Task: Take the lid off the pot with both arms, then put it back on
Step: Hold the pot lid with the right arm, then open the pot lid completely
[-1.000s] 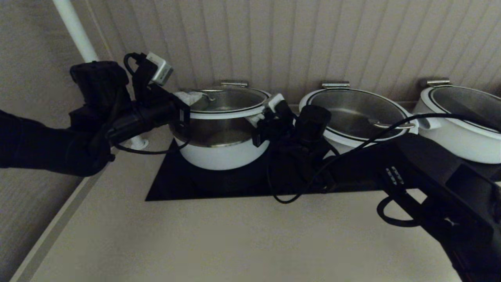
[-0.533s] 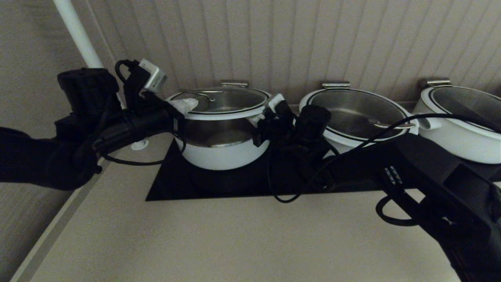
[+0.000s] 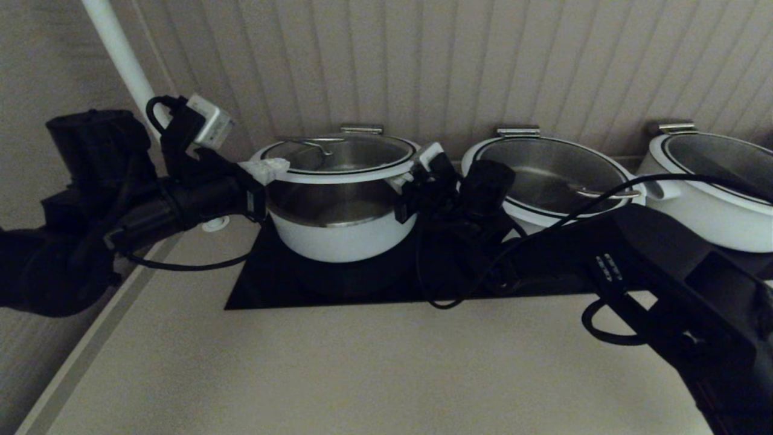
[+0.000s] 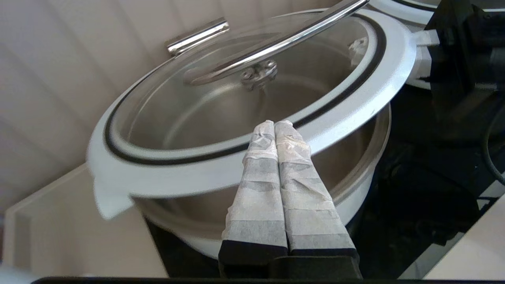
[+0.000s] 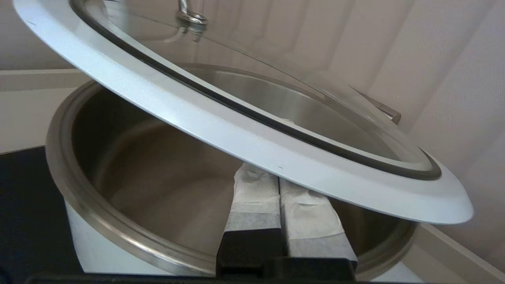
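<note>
Above the pot point(image 3: 341, 232) on the black mat point(image 3: 266, 284), the one small lid point(image 3: 338, 158) sat raised off the steel rim. Two grippers, fingers pressed together, holding nothing: left gripper point(image 4: 276, 130) at the lid's left edge, right gripper point(image 5: 272, 179) under its right edge. Two wider pots point(image 3: 543, 181) stood right.

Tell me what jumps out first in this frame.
The lid hangs raised above the pot on the black cooktop, steel lining showing in the gap. The left gripper sits at its left rim and the right gripper under its right rim, both with fingers pressed together. To the right stand two wider white pots against the ribbed wall.
</note>
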Robot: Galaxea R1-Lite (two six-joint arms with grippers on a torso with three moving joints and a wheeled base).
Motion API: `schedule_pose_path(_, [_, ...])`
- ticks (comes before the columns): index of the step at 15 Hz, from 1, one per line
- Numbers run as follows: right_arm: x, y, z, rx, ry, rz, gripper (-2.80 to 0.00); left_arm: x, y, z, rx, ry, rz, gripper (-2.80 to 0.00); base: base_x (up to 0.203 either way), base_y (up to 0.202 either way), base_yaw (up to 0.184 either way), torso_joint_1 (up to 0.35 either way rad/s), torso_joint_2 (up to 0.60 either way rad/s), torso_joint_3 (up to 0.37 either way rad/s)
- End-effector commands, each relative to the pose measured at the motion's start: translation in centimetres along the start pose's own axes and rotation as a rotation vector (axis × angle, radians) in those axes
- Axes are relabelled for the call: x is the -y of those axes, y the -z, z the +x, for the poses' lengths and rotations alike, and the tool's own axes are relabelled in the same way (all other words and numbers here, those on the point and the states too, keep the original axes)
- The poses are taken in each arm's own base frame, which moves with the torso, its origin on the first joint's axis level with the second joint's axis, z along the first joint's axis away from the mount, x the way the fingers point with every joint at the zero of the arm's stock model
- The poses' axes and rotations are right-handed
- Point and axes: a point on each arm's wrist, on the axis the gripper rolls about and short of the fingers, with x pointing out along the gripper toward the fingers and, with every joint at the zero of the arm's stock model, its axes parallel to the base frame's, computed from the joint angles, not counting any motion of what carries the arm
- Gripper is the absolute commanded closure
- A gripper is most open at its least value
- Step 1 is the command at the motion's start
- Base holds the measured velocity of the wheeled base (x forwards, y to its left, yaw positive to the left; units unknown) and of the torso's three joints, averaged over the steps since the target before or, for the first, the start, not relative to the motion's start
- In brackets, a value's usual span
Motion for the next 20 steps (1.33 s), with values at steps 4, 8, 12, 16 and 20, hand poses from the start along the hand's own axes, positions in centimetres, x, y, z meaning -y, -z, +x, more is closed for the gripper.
schedule_pose_path(4, [1.1, -0.3, -0.2, 0.014, 0.021, -0.014, 0.0, 0.0, -0.5, -2.3, 0.006, -0.024, 0.006, 0.0, 0.0, 0.0, 0.0, 0.0, 0.0, 0.0])
schedule_pose_path(8, [1.4, -0.5, -0.1, 0.02, 0.028, -0.018, 0.0, 0.9, 0.3, -3.9, -0.026, -0.018, -0.009, 0.0, 0.0, 0.0, 0.0, 0.0, 0.0, 0.0])
schedule_pose_path(12, [1.4, -0.5, -0.1, 0.02, 0.029, -0.018, 0.0, 1.8, 1.3, -5.3, -0.059, -0.006, -0.022, 0.0, 0.0, 0.0, 0.0, 0.0, 0.0, 0.0])
schedule_pose_path(16, [1.4, -0.5, -0.1, 0.02, 0.029, -0.018, 0.0, 2.3, 2.1, -6.0, -0.09, 0.004, -0.034, 0.0, 0.0, 0.0, 0.0, 0.0, 0.0, 0.0])
schedule_pose_path(20, [1.4, -0.7, 0.0, 0.025, 0.03, -0.019, 0.0, 2.6, 3.5, -5.7, -0.136, 0.02, -0.053, 0.0, 0.0, 0.0, 0.0, 0.0, 0.0, 0.0])
